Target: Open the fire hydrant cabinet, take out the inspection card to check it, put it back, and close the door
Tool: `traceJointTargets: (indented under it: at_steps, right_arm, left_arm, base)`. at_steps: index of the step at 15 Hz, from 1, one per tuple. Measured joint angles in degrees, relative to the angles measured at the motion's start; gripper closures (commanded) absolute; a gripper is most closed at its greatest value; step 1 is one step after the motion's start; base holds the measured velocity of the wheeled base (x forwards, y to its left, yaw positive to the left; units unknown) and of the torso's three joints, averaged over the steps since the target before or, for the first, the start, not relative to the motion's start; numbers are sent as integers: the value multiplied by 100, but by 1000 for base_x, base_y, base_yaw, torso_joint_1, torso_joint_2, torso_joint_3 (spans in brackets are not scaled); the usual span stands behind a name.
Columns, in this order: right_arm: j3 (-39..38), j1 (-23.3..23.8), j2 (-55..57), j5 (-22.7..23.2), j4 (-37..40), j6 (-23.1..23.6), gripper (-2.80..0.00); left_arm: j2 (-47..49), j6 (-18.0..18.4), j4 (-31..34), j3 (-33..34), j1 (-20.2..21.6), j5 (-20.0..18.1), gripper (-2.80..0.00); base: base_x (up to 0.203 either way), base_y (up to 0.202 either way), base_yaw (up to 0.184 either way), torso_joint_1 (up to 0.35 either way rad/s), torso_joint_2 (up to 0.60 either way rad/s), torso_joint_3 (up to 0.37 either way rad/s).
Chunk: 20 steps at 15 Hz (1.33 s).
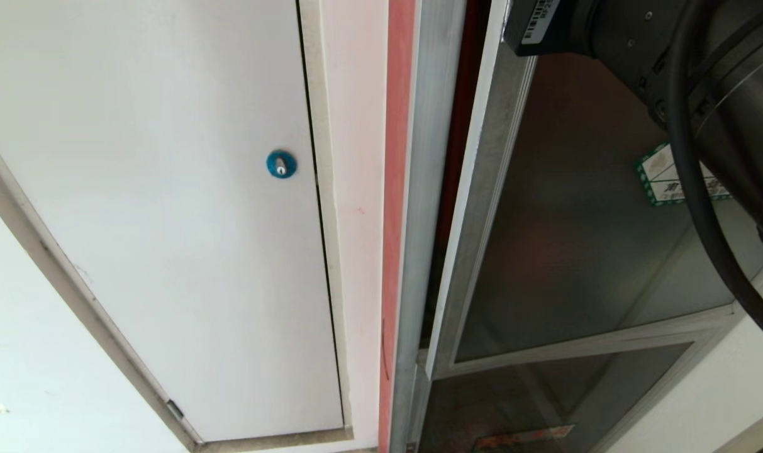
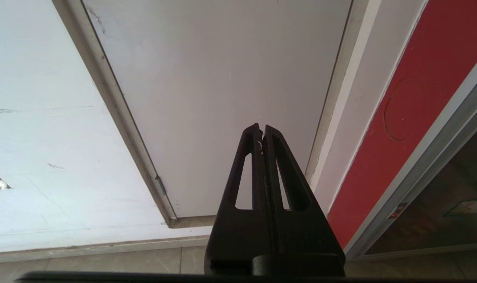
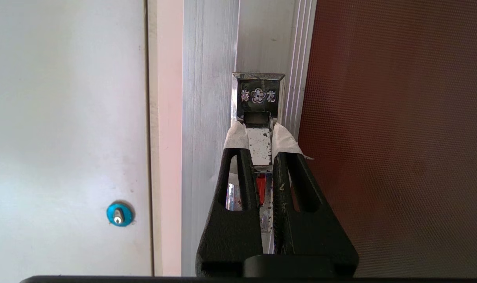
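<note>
The fire hydrant cabinet's aluminium frame [image 1: 428,189] runs up the middle of the head view, with the dark glass door [image 1: 576,220] and its green-bordered sticker [image 1: 664,176] to the right. The door stands slightly ajar, and a dark red gap shows along its edge. In the right wrist view my right gripper [image 3: 258,131], its tips wrapped in white tape, is shut on the chrome latch handle [image 3: 258,147] at the door's edge. My left gripper [image 2: 261,131] hangs shut and empty, facing the white panel. The inspection card is out of view.
A plain white panel door [image 1: 167,220] with a blue round lock [image 1: 281,164] fills the wall left of the cabinet. The cabinet's red side [image 2: 411,118] adjoins it. A smaller dark glass panel with a red strip label [image 1: 526,437] sits below the door. Floor tiles [image 2: 104,261] lie beneath.
</note>
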<state>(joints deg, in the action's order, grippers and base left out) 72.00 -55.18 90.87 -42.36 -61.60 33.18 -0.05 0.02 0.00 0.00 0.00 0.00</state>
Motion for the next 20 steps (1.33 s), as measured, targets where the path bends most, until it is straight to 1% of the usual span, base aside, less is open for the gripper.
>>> traceJointTargets:
  at_steps: [1,6,13,17,20]
  right_arm:
    - [-4,-9,-11,-1,15,1,-280]
    - [-6,-43,-71,-46,-9,61,-280]
    - [-130,-212,-171,-24,6,77,-280]
    - [-450,-251,-389,-16,11,80,-280]
    - [-898,-253,-748,-17,6,80,-280]
  left_arm:
    - [0,-2,0,0,0,0,0]
    - [0,-2,0,0,0,0,0]
    - [0,-2,0,0,0,-2,0]
    - [0,0,0,0,0,0,0]
    - [0,-2,0,0,0,-2,0]
  base:
    - [0,0,0,0,0,0]
    - [0,0,0,0,0,0]
    - [0,0,0,0,0,0]
    - [0,0,0,0,0,0]
    - [0,0,0,0,0,0]
